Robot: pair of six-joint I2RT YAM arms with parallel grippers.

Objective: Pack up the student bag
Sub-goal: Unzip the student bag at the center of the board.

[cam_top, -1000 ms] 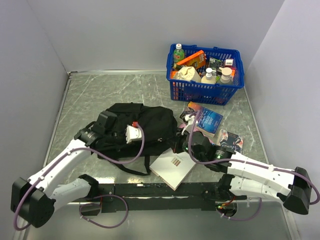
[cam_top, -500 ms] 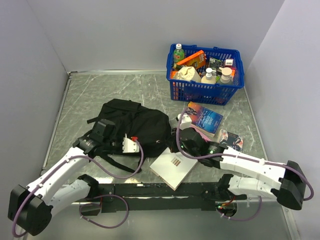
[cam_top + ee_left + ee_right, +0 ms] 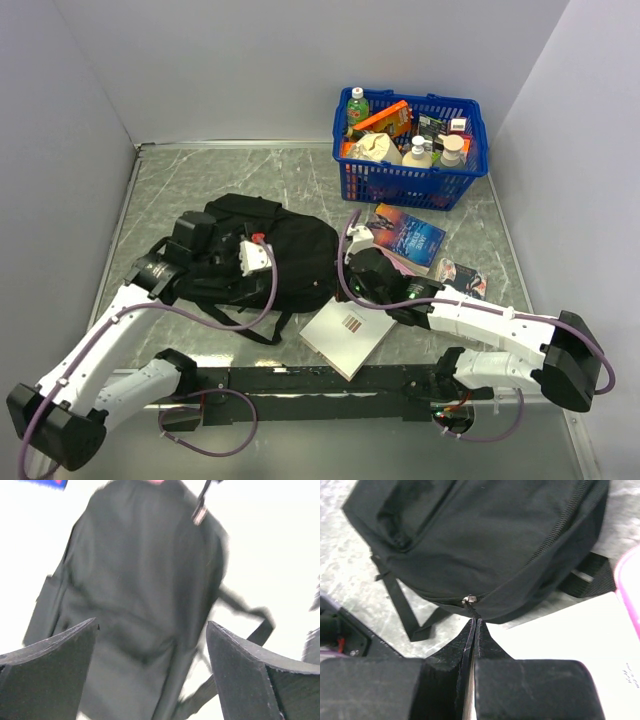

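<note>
Left end effector [image 3: 152,625] spread wide over student bag [image 3: 290,255]; right end effector [image 3: 471,622], arm low, pinched on zipper pull [image 3: 468,600].

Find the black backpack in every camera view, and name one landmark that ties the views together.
Top external: the student bag lies left of centre, between the two arms.
Left wrist: it fills the middle, framed by the open left gripper.
Right wrist: it covers the upper half, its zipper pull pinched by the right gripper.
Shared landmark: the loose black strap on the bag's near side.
</note>
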